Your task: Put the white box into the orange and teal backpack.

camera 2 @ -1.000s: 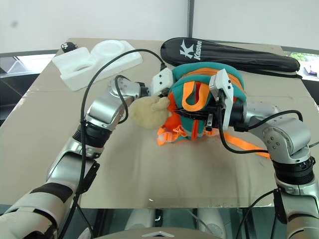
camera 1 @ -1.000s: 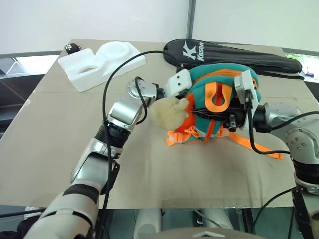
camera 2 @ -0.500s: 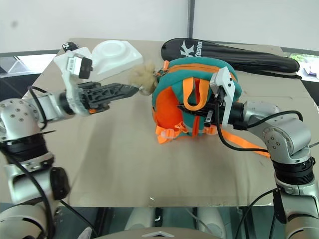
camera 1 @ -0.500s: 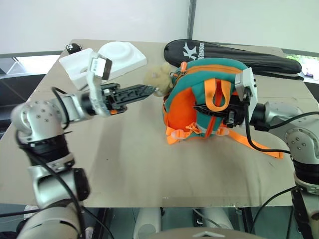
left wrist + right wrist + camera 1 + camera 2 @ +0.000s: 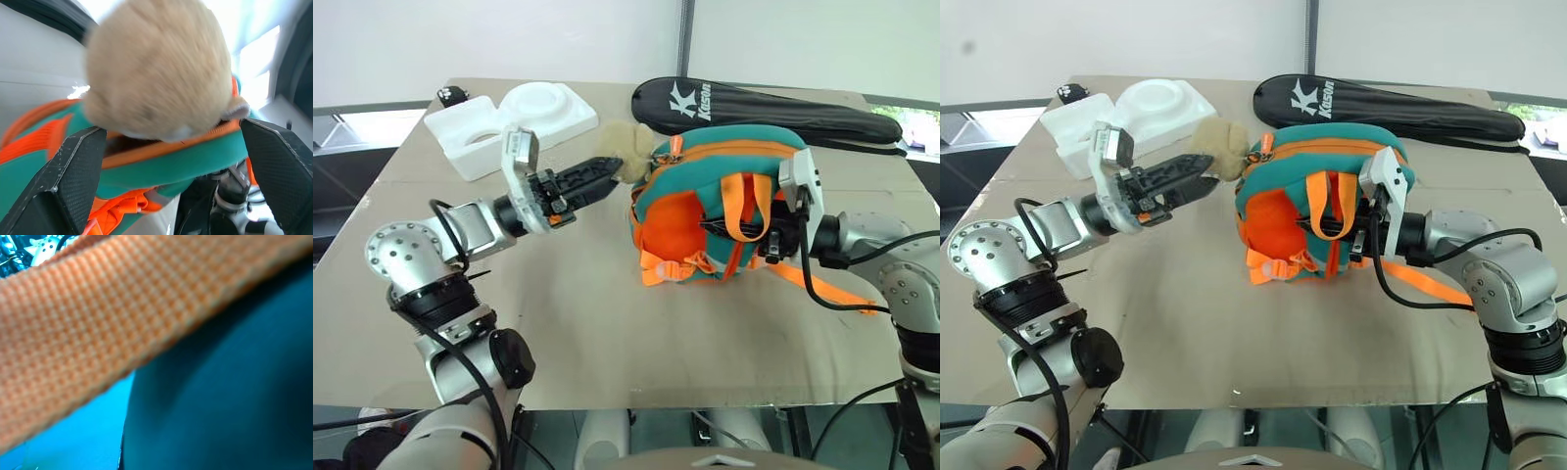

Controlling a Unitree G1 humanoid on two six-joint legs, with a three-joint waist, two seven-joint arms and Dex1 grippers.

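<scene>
The orange and teal backpack [image 5: 700, 181] stands upright in the middle of the table, its beige plush charm [image 5: 628, 163] hanging at its upper left corner. My left gripper [image 5: 605, 168] is open and reaches in level from the left. Its black fingers [image 5: 73, 171] stand wide apart, with the plush charm [image 5: 156, 68] just beyond the tips. From the right, my right gripper [image 5: 713, 225] is shut on the backpack's orange strap [image 5: 122, 318], against the teal back panel. The white box is in view.
A white foam tray [image 5: 514, 122] with round hollows lies at the far left of the table, with a small black object [image 5: 453, 95] beside it. A long black racket bag [image 5: 773, 106] lies along the far edge behind the backpack. A loose orange strap [image 5: 822, 289] trails right.
My left gripper has drawn back to the left, away from the backpack, and rolled over. The plush charm swung from the backpack's front to its upper left. The backpack now stands more upright.
</scene>
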